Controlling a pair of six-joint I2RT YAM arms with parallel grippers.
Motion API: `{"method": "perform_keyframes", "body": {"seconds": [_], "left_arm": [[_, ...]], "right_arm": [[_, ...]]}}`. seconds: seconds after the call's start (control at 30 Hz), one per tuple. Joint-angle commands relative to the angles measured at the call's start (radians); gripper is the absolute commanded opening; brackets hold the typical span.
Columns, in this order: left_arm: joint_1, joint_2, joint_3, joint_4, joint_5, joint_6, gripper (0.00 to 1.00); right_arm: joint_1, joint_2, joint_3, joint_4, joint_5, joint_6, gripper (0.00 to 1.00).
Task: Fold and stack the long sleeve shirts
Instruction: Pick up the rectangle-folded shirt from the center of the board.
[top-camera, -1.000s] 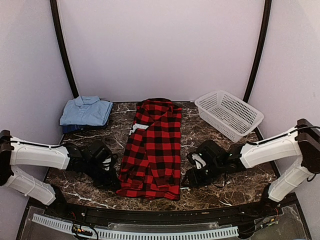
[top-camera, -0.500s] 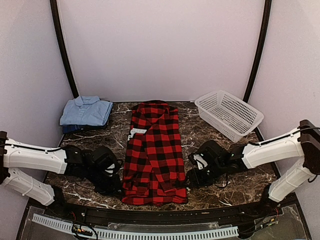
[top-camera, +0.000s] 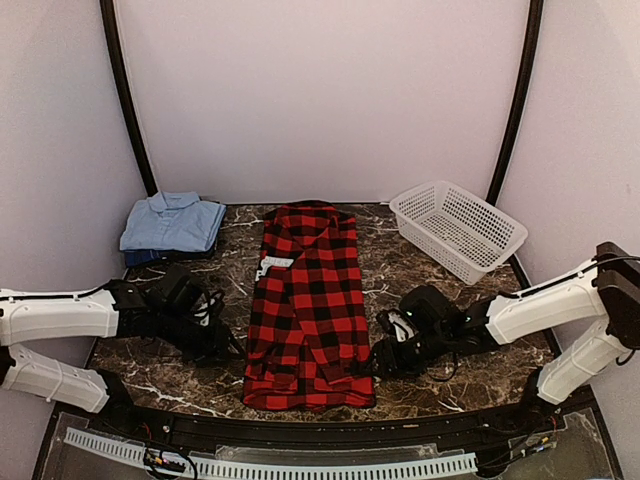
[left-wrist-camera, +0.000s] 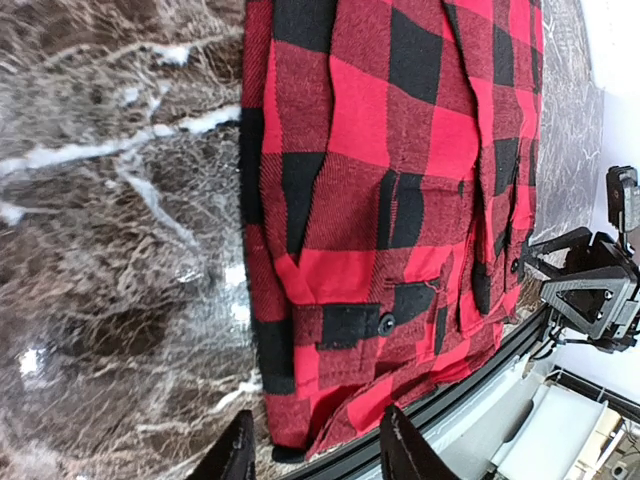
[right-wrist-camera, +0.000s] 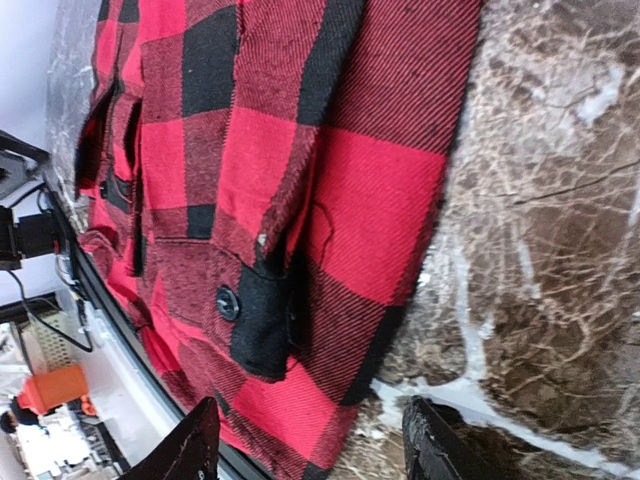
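Dark marbled surface (top-camera: 420, 265), pale lilac walls, white basket (top-camera: 458, 228) back right. We see flannel (top-camera: 308, 310) flat mid-surface, collar far, hem at near edge. Left end effector (left-wrist-camera: 318, 432) just off its near-left edge, fingers apart, nothing clamped. Right end effector (right-wrist-camera: 312, 420) at near-right edge, fingers apart, nothing clamped. Folded blue shirts (top-camera: 172, 220) stacked back left; we barely make out darker one beneath.

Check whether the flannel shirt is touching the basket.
Apart. The top view shows a strip of bare table between the right edge of the flannel shirt and the basket.
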Motion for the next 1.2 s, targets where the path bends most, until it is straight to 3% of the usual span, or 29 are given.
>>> {"method": "perform_keyframes", "body": {"seconds": [0.0, 0.6, 0.73, 0.97, 1.17], "left_arm": [[0.026, 0.068, -0.069, 0.142, 0.166, 0.023, 0.42], [0.028, 0.211, -0.151, 0.329, 0.266, -0.066, 0.35], [0.029, 0.229, -0.156, 0.347, 0.28, -0.076, 0.31], [0.029, 0.232, -0.129, 0.361, 0.301, -0.071, 0.15], [0.028, 0.205, -0.108, 0.341, 0.3, -0.063, 0.07]], "right_arm": [[0.005, 0.022, -0.051, 0.087, -0.051, 0.071, 0.59], [-0.023, 0.093, -0.094, 0.22, -0.108, 0.097, 0.5], [-0.032, 0.108, -0.085, 0.235, -0.126, 0.088, 0.42], [-0.047, 0.098, -0.075, 0.234, -0.138, 0.083, 0.34], [-0.053, 0.112, -0.053, 0.243, -0.152, 0.079, 0.31]]}}
